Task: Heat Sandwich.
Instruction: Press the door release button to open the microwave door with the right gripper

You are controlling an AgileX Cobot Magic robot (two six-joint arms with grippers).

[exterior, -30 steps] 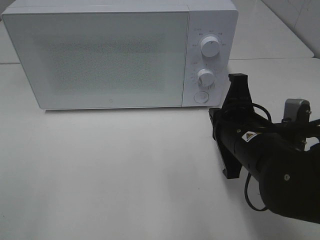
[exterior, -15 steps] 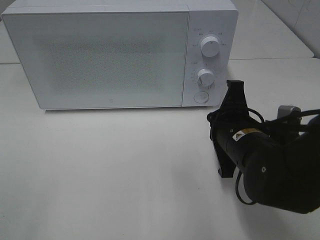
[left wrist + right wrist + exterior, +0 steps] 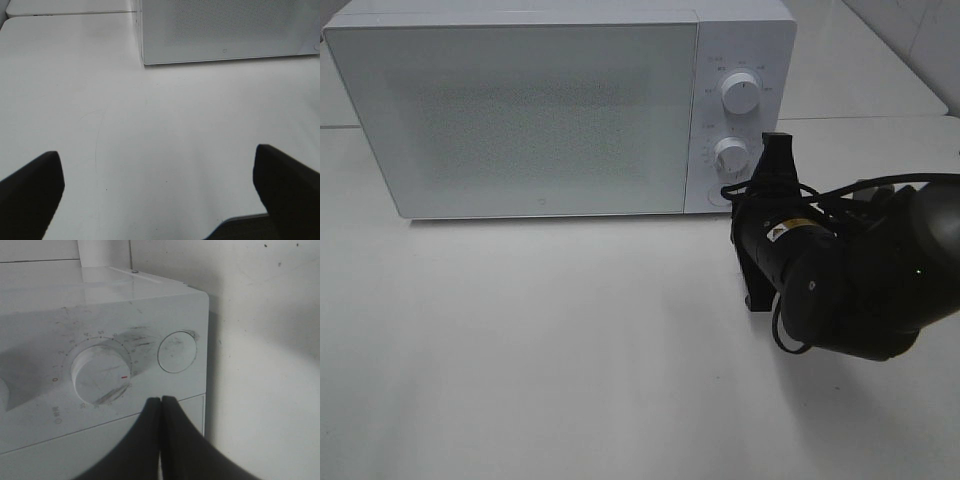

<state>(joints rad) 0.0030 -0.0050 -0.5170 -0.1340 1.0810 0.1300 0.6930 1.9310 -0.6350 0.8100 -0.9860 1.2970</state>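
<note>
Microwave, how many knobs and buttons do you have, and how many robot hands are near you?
Microwave: 1
Knobs: 2
Round button: 1
Robot hands: 1 (right hand)
Total: 5

The right arm (image 3: 850, 290) stretches forward, and the right gripper (image 3: 777, 160) has both fingers pressed flat together. The left gripper (image 3: 156, 160) is spread wide, holding nothing.

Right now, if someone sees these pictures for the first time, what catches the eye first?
A big white microwave, door closed, stands at the back of the table. The black right claw, shut, points at the round button below the lower knob.
</note>
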